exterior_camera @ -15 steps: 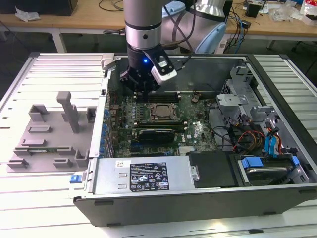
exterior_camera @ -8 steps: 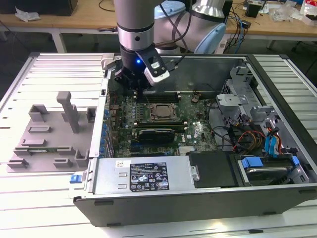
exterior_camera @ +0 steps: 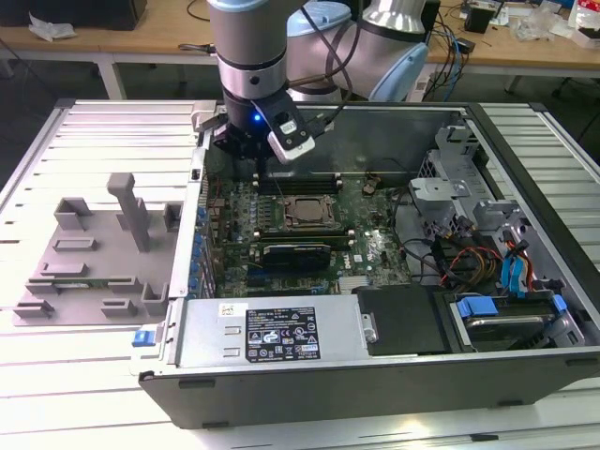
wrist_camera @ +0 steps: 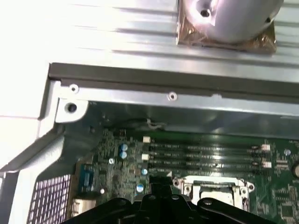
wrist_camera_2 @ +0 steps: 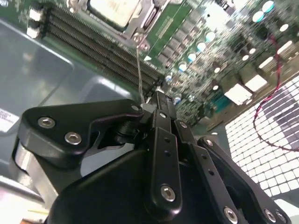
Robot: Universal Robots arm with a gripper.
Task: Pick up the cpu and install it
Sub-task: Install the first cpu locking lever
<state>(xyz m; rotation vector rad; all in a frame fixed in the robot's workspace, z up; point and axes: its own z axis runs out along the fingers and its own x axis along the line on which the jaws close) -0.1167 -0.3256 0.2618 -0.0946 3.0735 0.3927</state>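
the cpu (exterior_camera: 302,214) lies flat in the socket (wrist_camera_2: 148,18) on the board (exterior_camera: 375,248) inside the open case (exterior_camera: 525,122), so it looks already placed. its pale metal top shows in both wrist views (wrist_camera_2: 114,8) (wrist_camera: 212,190). it is square, with no long axis to speak of, and its sides run with the board's edges and the memory slots (exterior_camera: 300,180) just beside it. the claw (exterior_camera: 258,155) hangs over the slot side of the socket, so the cpu lies from it toward the exterior view's right and nearer that camera, close but not directly under the tips. in the second wrist view the claw (wrist_camera_2: 159,99) looks closed, its tips drawn together. a thin wire lever (wrist_camera_2: 138,70) rises from the socket corner to just beside those tips, and i cannot tell if it is pinched or merely near. the cpu is cut off in both wrist views, partly behind the claw's dark body in the first. whether the socket frame is latched down over it is hard to make out.
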